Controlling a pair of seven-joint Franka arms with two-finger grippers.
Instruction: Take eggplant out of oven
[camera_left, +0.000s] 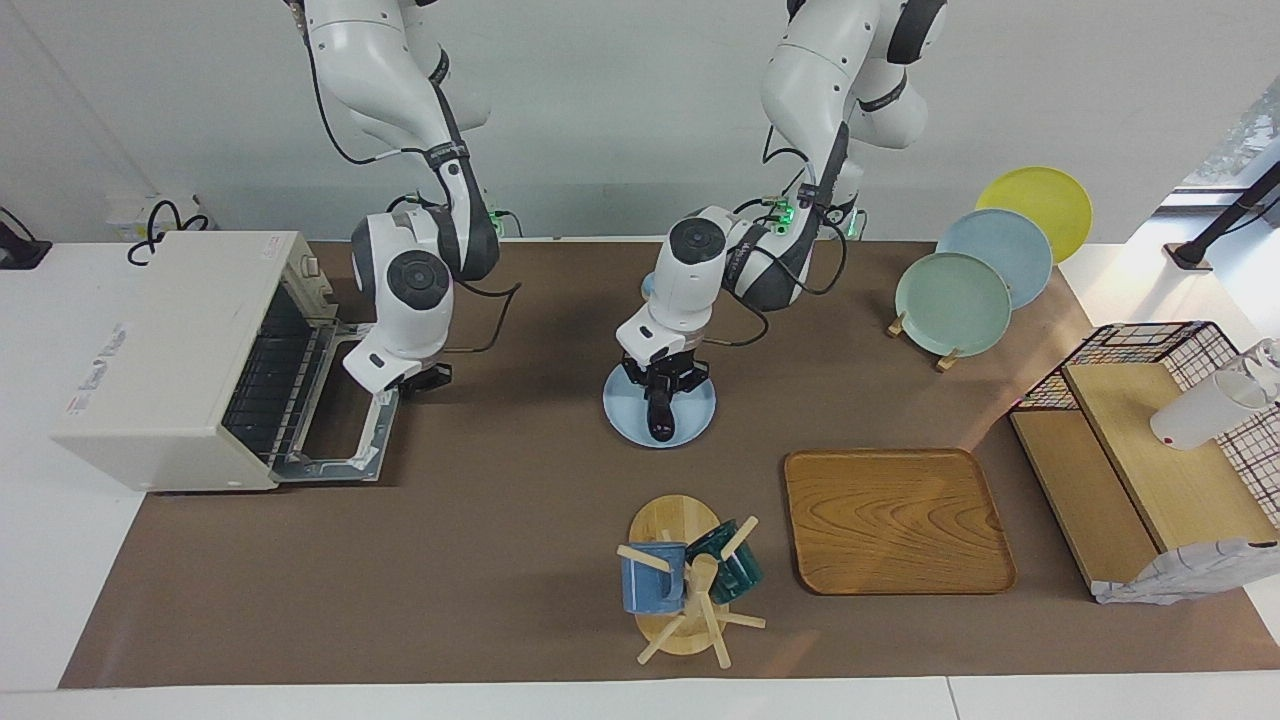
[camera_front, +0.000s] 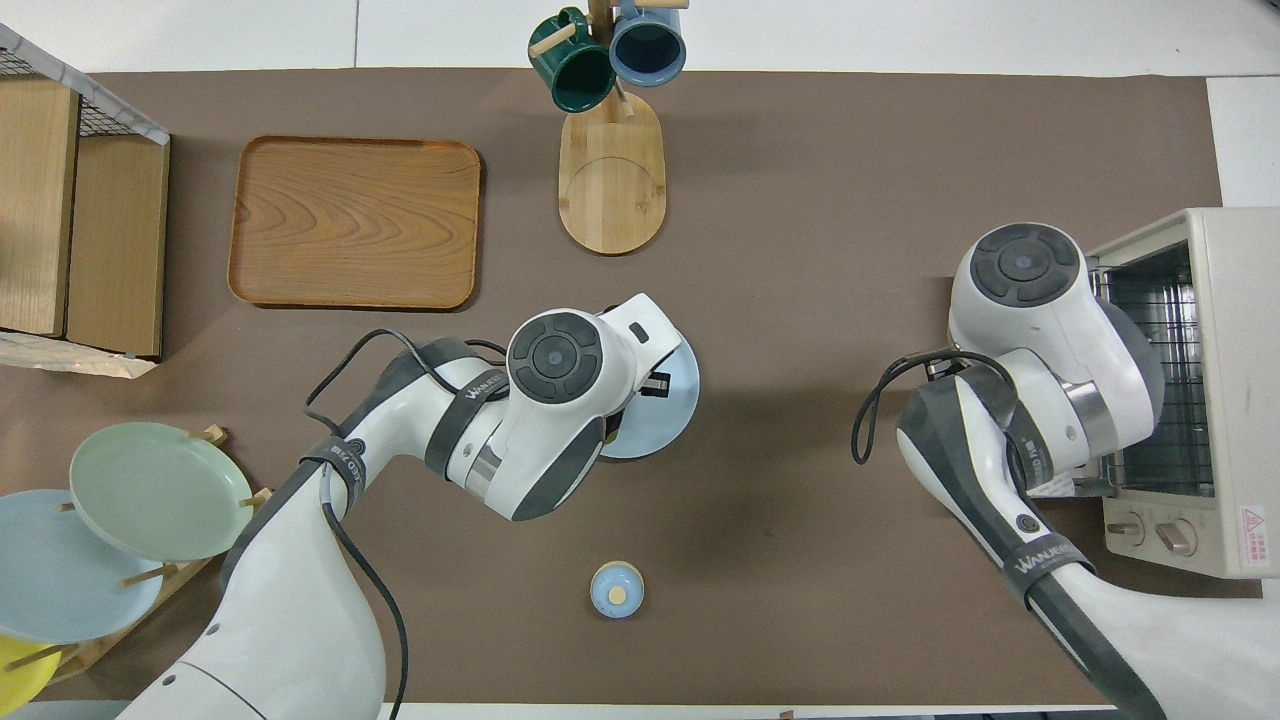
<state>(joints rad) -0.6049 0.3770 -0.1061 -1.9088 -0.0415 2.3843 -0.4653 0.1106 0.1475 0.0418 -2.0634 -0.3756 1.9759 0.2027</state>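
Observation:
The dark purple eggplant lies on a light blue plate mid-table, outside the oven. My left gripper points down over the plate and is shut on the eggplant at the end nearer the robots. In the overhead view the left wrist hides the eggplant, and only the plate's rim shows. The off-white oven stands at the right arm's end of the table with its door dropped open and its rack bare. My right gripper is shut, low beside the door's handle edge.
A mug tree with a blue and a green mug and a wooden tray lie farther from the robots than the plate. A plate rack and a wire basket stand toward the left arm's end. A small blue pot is near the robots.

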